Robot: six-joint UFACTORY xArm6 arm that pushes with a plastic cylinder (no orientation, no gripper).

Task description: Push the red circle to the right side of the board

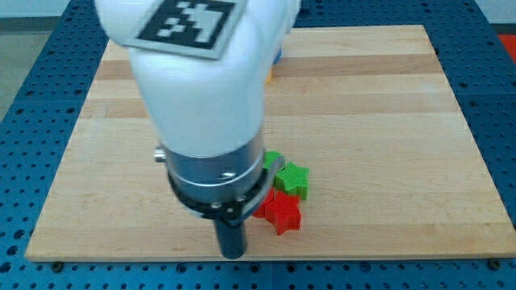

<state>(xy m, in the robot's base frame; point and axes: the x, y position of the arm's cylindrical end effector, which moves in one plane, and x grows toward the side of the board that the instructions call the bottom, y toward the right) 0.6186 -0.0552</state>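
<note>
The arm's dark rod ends at my tip (232,254), near the wooden counter's (379,121) bottom edge. It is a plain end effector with no jaws to open or close. Just to the tip's right lies a red star (281,213), touching a green star (293,179) above it. The red circle shows in part, just left of the red star.

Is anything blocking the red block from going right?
Nothing visible does. Right of the red block the board is bare to its edge. A green block sits just above it, off that path. Lower left of it is my tip.
</note>
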